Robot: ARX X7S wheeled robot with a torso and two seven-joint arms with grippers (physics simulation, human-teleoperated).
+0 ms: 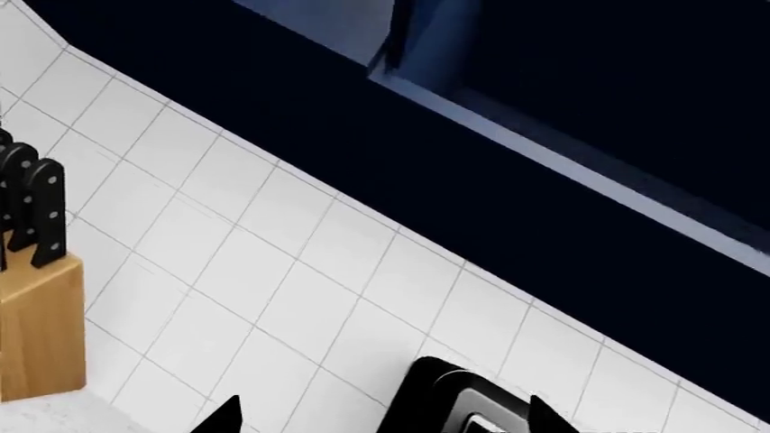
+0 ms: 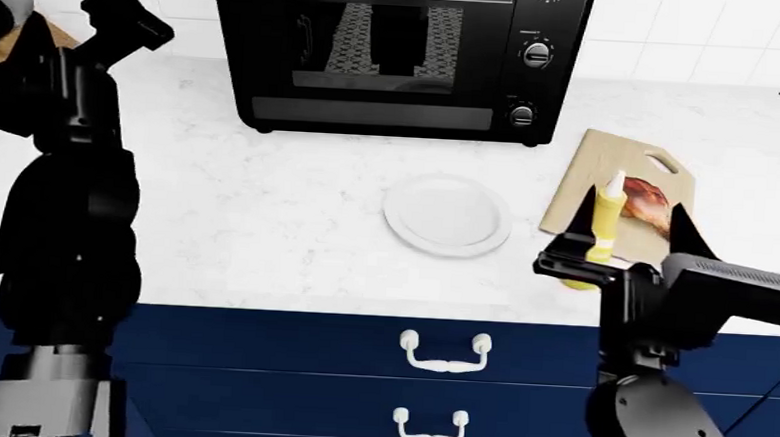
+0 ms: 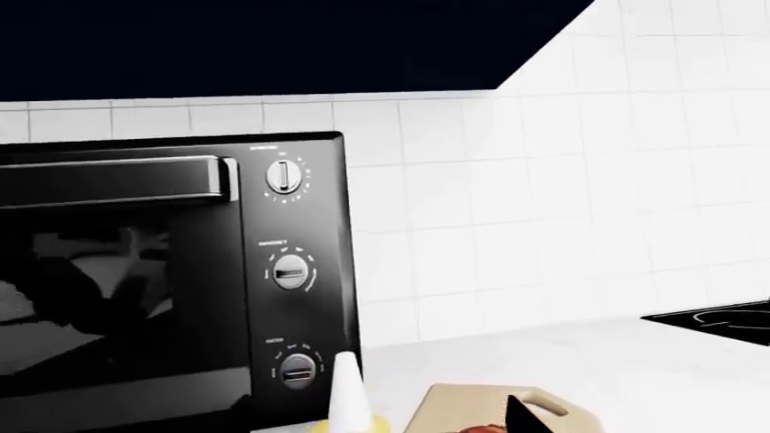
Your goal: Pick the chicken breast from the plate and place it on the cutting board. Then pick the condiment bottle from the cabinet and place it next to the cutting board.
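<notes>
Chicken breast (image 2: 647,202) lies on cutting board (image 2: 622,191), right of empty white plate (image 2: 448,215) on the counter. Condiment bottle (image 2: 602,228) stands upright at the board's near edge, nozzle up, between the right gripper (image 2: 612,255) fingers; can't tell whether they clamp it. Left gripper (image 2: 124,9) raised near knife block (image 1: 39,329), grip state unclear. Black oven (image 2: 399,54) behind.

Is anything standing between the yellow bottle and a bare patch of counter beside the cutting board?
Nothing visible does. In the head view the condiment bottle stands upright at the right gripper, over the near left edge of the cutting board. The bare counter lies just left of it; only the plate sits farther left.
</notes>
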